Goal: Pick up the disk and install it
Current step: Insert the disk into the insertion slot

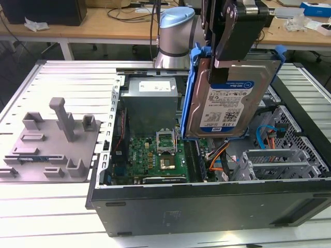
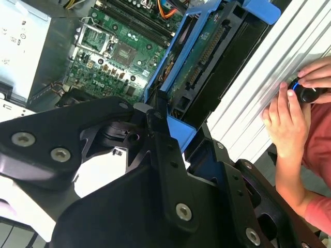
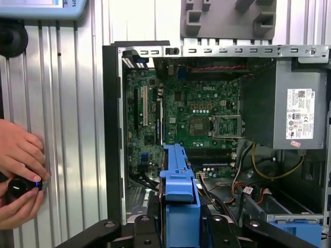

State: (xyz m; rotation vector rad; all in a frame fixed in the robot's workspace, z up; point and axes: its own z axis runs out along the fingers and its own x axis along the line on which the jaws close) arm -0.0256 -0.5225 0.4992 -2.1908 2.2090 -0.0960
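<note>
Held the disk upright in the air above the open computer case, well clear of the motherboard below and not yet seated in anything. Had the fingers of the gripper clamped across its flat faces, one pressed on the labelled side in the exterior view, probably to leave the blue carrier's edges free for a bay's guides. Showed the disk edge-on in the first wrist view and from its green circuit-board side in the second wrist view. Judged the on-edge pose a carrying pose, narrow enough to pass between the power supply and the grey drive cage on the exterior view's right. Hung well apart from the grey fixture tray, set on the slatted desk just beside the case on the exterior view's left. Found a person's hand resting on the desk on the case's near side, fingertips on a small black knob, presumably there to guide or halt the arm; could not tell which.
</note>
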